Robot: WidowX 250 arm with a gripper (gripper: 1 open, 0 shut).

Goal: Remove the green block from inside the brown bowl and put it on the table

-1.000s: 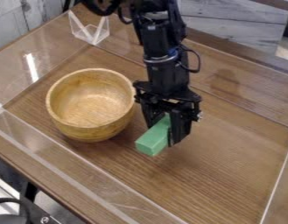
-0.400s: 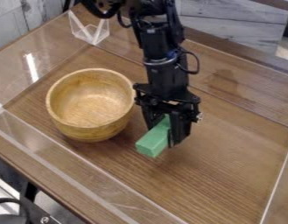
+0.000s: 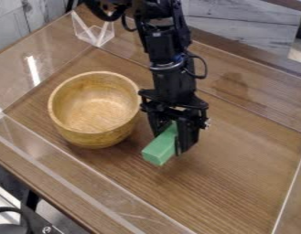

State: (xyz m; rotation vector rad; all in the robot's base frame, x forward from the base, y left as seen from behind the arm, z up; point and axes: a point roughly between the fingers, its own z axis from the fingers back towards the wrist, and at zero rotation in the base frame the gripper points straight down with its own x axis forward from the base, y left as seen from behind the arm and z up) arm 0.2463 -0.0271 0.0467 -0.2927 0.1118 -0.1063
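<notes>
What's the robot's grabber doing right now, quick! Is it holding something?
Gripper: closed, holding the green block beside the brown bowl.

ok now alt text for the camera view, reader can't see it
A black robot arm's gripper holds a green block low at the table, just beside a round brown bowl. The bowl has nothing in it, and whether the block touches the wood is unclear.
</notes>
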